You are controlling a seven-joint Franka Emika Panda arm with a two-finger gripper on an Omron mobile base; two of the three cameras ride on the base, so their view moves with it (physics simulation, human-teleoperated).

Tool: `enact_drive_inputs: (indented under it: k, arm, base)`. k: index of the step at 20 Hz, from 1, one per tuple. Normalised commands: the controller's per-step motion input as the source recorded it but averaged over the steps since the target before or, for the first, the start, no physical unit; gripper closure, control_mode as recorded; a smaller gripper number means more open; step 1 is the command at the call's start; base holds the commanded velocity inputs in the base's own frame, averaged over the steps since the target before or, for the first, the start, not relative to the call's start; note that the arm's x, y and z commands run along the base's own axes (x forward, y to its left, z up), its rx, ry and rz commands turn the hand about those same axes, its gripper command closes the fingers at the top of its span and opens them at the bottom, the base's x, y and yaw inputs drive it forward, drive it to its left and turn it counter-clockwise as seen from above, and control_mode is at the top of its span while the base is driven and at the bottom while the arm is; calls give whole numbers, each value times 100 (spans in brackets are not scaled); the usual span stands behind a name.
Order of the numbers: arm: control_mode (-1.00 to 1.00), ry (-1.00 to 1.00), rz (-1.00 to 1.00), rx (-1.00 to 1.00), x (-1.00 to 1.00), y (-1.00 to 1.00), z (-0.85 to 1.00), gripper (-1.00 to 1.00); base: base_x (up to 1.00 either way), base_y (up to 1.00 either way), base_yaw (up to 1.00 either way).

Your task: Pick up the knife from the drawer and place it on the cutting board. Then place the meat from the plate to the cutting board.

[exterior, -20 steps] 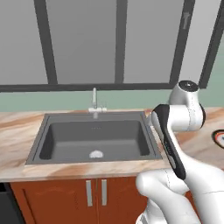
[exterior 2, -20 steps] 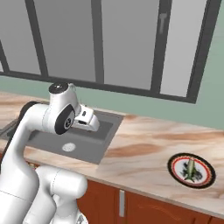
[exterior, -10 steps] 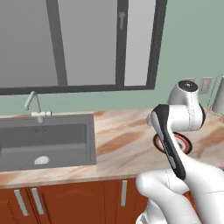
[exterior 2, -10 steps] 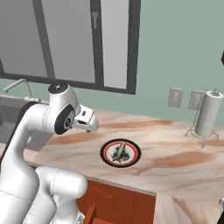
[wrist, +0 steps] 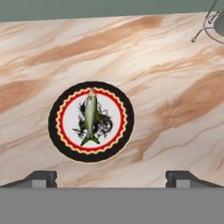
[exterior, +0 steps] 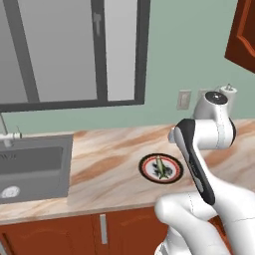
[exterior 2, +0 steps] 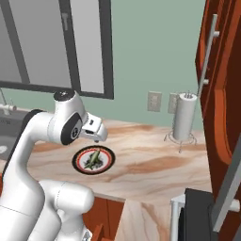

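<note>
Hand view puts the meat [wrist: 90, 116] on the plate [wrist: 65, 139], left of centre, long axis running up the frame; the end effector [wrist: 111, 177], fingertips spread wide and empty, hovers over the surface [wrist: 175, 87].

You were looking down on the marbled tabletop [wrist: 166, 65], with the plate [wrist: 91, 121] left of centre and the meat [wrist: 90, 117] lying along its middle. Your gripper [wrist: 111, 176] stood with fingertips [wrist: 41, 177] wide apart. Top right was possibly a wire stand [wrist: 211, 27].
</note>
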Motion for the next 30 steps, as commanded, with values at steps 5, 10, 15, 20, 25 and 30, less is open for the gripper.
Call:
enact_drive_inputs:
  k: [5, 10, 15, 20, 25, 30]
  arm:
    - [100, 0, 0, 0, 0, 0, 0, -100]
    - [100, 0, 0, 0, 0, 0, 0, -100]
    - [100, 0, 0, 0, 0, 0, 0, -100]
    - [100, 0, 0, 0, 0, 0, 0, -100]
    - [100, 0, 0, 0, 0, 0, 0, -100]
    - [-100, 3, -1, 0, 16, 0, -12, -100]
  base:
    - [44, 68, -9]
    - [25, 11, 0]
    - [22, 18, -2]
    - [19, 38, -18]
    - [20, 32, -20]
    - [11, 7, -6]
